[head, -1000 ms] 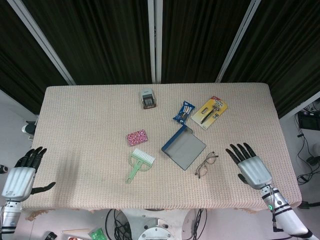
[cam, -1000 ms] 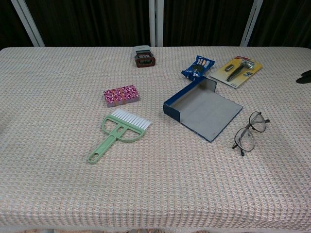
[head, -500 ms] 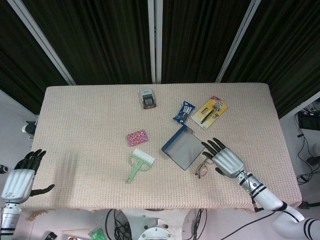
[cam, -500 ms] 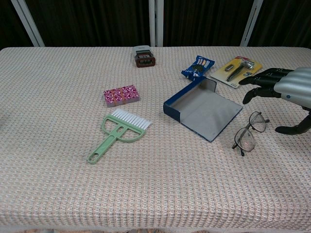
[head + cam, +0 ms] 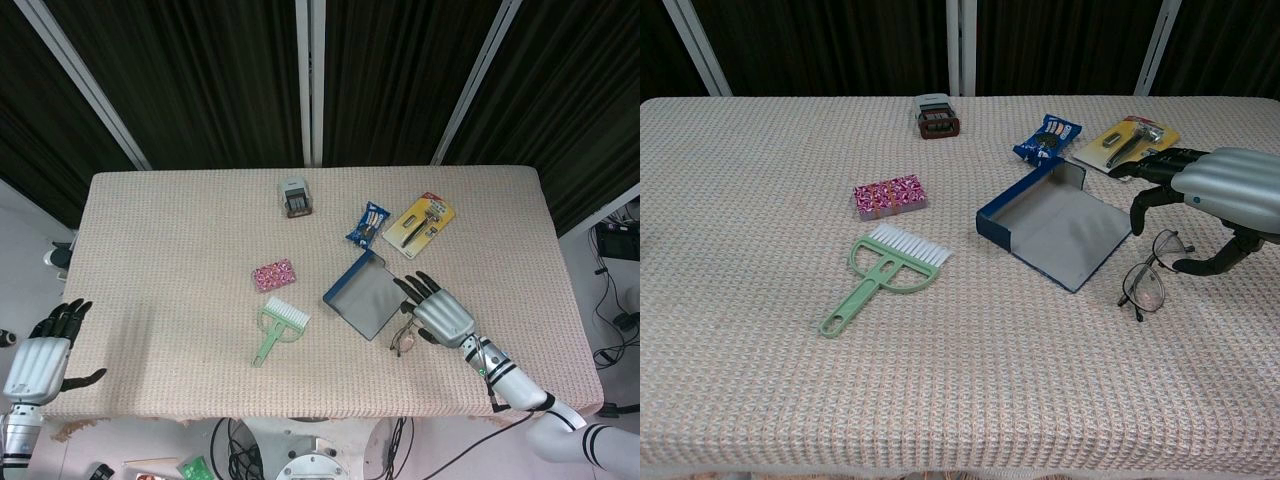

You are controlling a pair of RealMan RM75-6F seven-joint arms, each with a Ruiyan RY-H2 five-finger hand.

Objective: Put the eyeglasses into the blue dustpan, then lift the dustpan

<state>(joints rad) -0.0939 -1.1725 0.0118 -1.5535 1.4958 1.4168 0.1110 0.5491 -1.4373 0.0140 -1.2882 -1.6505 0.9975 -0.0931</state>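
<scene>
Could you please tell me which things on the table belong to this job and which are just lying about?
Job: eyeglasses, blue dustpan, right hand.

Lying about: green brush, pink sponge, razor pack, blue snack packet, small stamp.

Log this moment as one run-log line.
phase: reach | right hand: open, above eyeglasses, not gripping | eyeglasses: on table beside blue dustpan | left hand: idle, off table edge
</scene>
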